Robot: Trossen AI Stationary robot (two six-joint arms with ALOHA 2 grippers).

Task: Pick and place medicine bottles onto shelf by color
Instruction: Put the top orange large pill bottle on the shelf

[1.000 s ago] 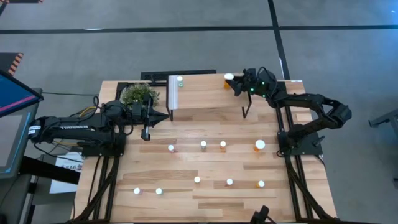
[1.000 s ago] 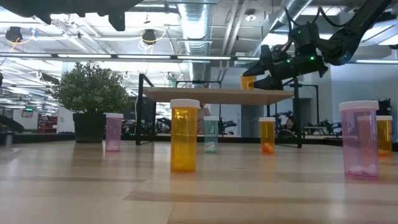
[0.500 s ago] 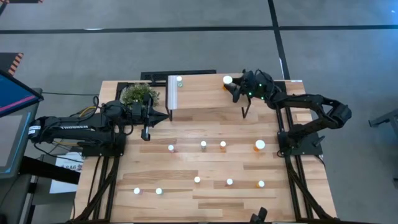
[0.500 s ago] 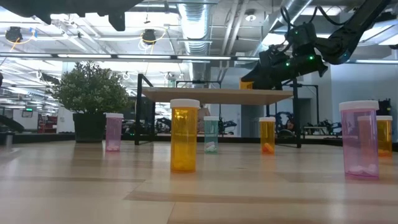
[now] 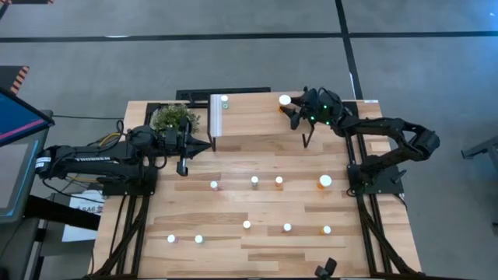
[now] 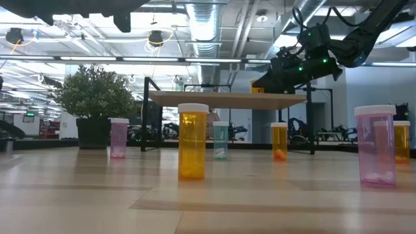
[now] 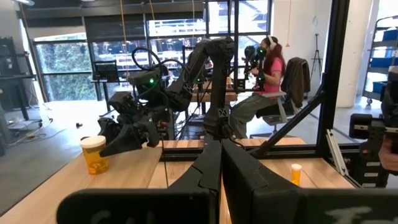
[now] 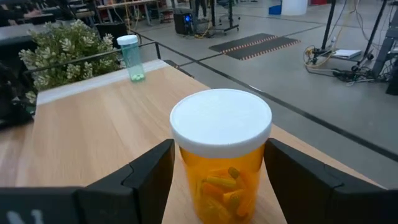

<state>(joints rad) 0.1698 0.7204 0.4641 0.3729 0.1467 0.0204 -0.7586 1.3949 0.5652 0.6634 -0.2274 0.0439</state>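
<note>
A large orange medicine bottle with a white cap point(image 8: 221, 155) stands upright at the far right corner of the light-wood shelf point(image 5: 253, 120); it also shows in the high view point(image 5: 285, 100). My right gripper point(image 5: 292, 107) is shut on it. A green bottle point(image 5: 225, 100) stands on the shelf's far left end, by the white strip. My left gripper point(image 5: 211, 145) is shut and empty, by the shelf's near left corner. Several more bottles stand on the tabletop, among them a large orange one point(image 5: 324, 181). My right gripper pinches the large orange bottle's body just under the cap point(image 8: 186, 168) between its two fingers point(image 8: 149, 180). The fingers come about level from the table's right side. The bottle is upright, its bottom down at the shelf top point(image 6: 257, 90); the base itself is hidden.
A potted plant point(image 5: 173, 117) stands at the far left, beside the shelf. Small bottles stand in a middle row point(image 5: 254, 180) and a near row point(image 5: 287, 227) on the tabletop. A person sits in the room beyond the table point(image 7: 267, 68).
My right gripper has gone down and a little toward the table's left edge with the orange bottle. The bottle has stayed upright and now stands lower, at the shelf top.
</note>
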